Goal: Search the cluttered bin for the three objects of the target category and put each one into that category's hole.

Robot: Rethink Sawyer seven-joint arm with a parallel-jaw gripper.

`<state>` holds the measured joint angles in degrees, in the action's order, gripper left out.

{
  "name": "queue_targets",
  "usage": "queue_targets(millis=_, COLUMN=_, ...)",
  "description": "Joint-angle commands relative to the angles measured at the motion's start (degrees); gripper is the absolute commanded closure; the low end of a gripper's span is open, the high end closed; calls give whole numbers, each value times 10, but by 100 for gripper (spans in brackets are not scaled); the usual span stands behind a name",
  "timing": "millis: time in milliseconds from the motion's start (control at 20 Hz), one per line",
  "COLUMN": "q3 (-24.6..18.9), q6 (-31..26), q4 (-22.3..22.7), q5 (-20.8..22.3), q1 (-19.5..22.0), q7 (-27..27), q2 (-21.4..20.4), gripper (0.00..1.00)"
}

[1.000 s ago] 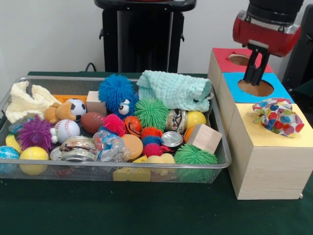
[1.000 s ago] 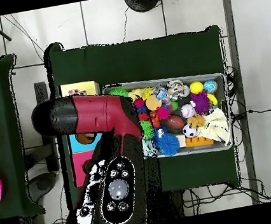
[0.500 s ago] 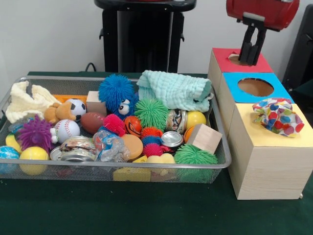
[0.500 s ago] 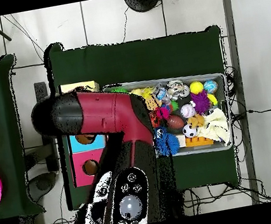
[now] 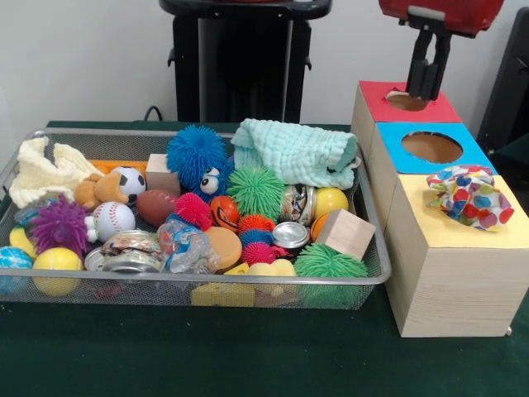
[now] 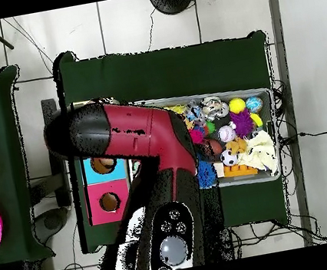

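Note:
The wire mesh bin (image 5: 248, 283) is full of toys; it also shows in the overhead view (image 6: 268, 92). A mint green cloth (image 5: 293, 153) lies at its back right and a cream knitted cloth (image 5: 45, 169) at its back left. A polka-dot cloth (image 5: 469, 196) lies crumpled on the yellow-topped box (image 5: 450, 236) and hides its hole. My gripper (image 5: 427, 89) hangs empty and closed, high above the boxes, apart from the cloth. In the overhead view my arm (image 6: 139, 134) covers the gripper and the yellow box.
The blue-topped box (image 5: 397, 157) with its open hole stands between the red and yellow boxes. The bin holds spiky balls, sport balls, tins, wooden blocks (image 5: 345, 233) and a plush dog. The black pedestal (image 5: 240, 62) stands behind the bin.
My gripper has risen and moved a little toward the front camera, high above the boxes. The polka-dot cloth has stayed on the yellow box.

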<state>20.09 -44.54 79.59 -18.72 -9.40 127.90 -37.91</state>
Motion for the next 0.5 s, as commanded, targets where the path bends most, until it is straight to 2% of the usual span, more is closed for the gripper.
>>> queue_targets(millis=50, q3=-74, q6=-47, q4=32, q5=-35, q1=13, q7=95, q2=18, gripper=100)
queue_targets(millis=300, q3=-93, q6=-20, q4=44, q5=-62, q1=15, q7=96, q2=20, gripper=100)
queue_targets(millis=500, q3=-90, q6=5, q4=40, q5=-62, q1=10, q7=100, q2=32, gripper=100)
